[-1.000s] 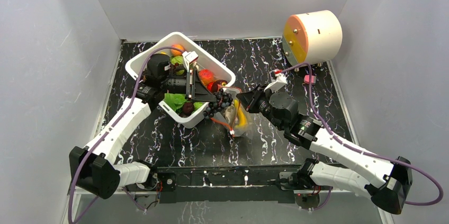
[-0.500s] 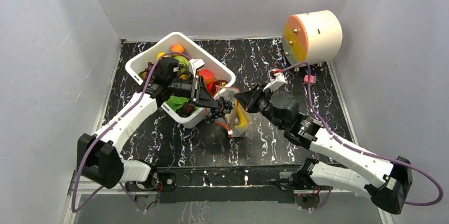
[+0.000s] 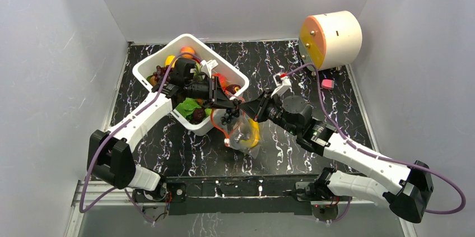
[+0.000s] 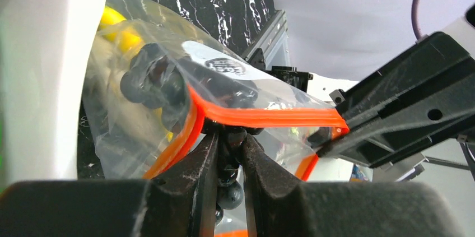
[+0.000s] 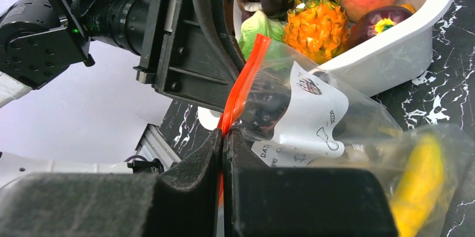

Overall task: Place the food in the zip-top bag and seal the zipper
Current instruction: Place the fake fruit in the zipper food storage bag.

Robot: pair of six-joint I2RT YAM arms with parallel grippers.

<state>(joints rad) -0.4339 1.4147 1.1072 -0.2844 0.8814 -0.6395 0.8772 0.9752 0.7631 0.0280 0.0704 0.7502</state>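
Observation:
The clear zip-top bag (image 3: 245, 134) hangs open above the table beside the white tub, with a yellow banana (image 3: 255, 130) inside. My right gripper (image 3: 252, 107) is shut on the bag's red zipper strip (image 5: 242, 86) and holds the mouth up. My left gripper (image 3: 232, 106) is shut on a bunch of dark grapes (image 4: 231, 184) and holds it at the bag's mouth, the grapes partly inside the bag (image 4: 154, 77). The zipper (image 4: 263, 116) is open. A pineapple (image 5: 315, 27) lies in the tub.
The white tub (image 3: 154, 63) with several toy foods stands at the back left, touching the bag. A cream and orange cylinder (image 3: 330, 38) stands at the back right, a small pink thing (image 3: 327, 84) near it. Grey walls enclose the black marbled table (image 3: 313, 97).
My left gripper has lowered the grapes at the bag's mouth. My right gripper has moved left and lifted the bag's edge toward it.

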